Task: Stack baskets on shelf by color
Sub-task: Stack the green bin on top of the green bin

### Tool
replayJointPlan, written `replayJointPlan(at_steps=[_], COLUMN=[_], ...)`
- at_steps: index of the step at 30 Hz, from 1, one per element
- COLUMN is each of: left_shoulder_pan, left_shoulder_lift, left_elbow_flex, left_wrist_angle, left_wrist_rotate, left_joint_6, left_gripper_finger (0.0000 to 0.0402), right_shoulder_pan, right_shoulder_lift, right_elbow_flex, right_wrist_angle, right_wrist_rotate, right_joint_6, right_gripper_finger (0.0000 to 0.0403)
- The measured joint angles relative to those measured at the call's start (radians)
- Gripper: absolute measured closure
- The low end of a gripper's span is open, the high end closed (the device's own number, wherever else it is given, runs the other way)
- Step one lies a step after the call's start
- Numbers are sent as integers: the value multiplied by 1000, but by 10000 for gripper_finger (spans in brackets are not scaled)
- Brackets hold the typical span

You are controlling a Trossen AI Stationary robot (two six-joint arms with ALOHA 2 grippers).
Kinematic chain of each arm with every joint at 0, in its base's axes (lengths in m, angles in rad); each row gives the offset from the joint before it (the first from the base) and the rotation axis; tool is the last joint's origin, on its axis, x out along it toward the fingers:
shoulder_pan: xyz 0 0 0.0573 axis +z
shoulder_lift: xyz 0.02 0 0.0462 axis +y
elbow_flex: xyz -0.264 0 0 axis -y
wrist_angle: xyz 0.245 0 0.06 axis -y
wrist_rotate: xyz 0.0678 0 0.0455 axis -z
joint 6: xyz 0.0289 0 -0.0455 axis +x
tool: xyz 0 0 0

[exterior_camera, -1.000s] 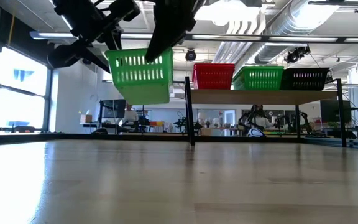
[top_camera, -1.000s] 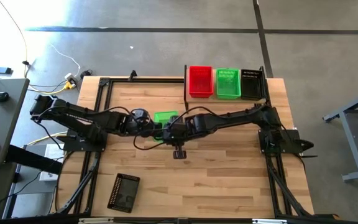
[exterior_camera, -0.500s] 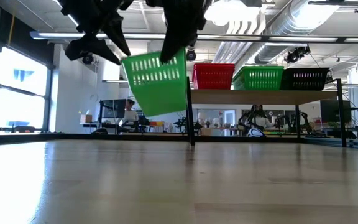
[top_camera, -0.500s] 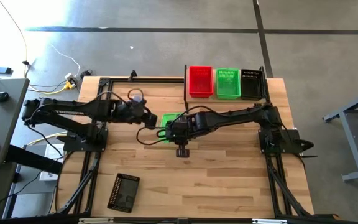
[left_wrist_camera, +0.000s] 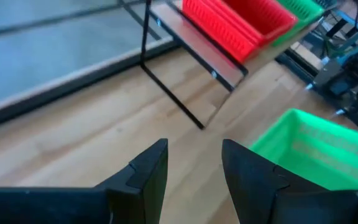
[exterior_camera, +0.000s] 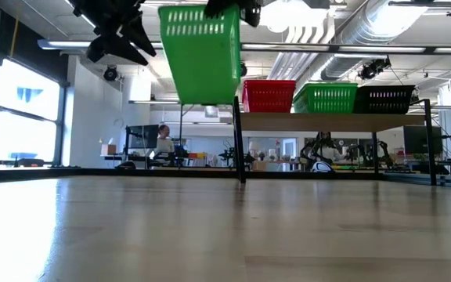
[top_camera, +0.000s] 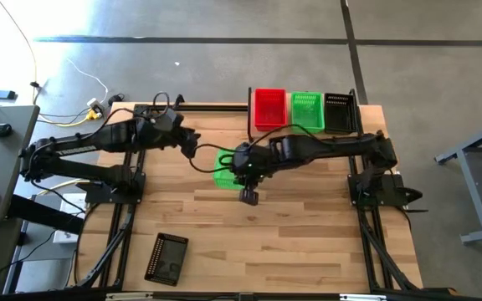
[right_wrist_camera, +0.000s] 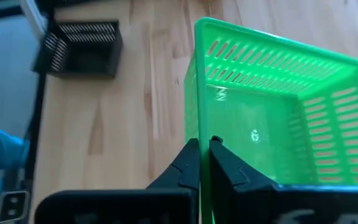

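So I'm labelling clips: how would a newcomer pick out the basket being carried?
Look above the table, left of the shelf. The right gripper pinches a green basket by its rim; it alone hangs in the air.

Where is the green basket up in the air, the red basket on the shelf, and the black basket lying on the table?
green basket [exterior_camera: 203, 59], low view, its slotted side wall.
red basket [top_camera: 269, 109], high view, its inside floor.
black basket [top_camera: 167, 258], high view, its slotted side.

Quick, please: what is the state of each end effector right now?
Left end effector: open, holding nothing.
Right end effector: closed on the wall of the raised green basket.
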Motion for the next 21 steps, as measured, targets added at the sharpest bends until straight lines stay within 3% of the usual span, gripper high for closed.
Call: replayJointPlan(at_steps=[5,10,21], left_shoulder_pan=[38,56,58], left_shoulder_lift=[-5,-3,-3], left_elbow_flex=[0,0,0], left_wrist_angle=[8,8,28], left_wrist_rotate=[4,13,2], left_joint_6=[90,140,140], left_gripper_finger=[261,261,261], right_shoulder_pan=[0,0,-28], right_shoulder_lift=[-70,-167,-387], right_elbow_flex=[0,0,0], right_wrist_angle=[22,26,-61], right_wrist_rotate=[12,100,315], right_joint_6=[-7,-84,-435], right_gripper_finger=[403,403,403])
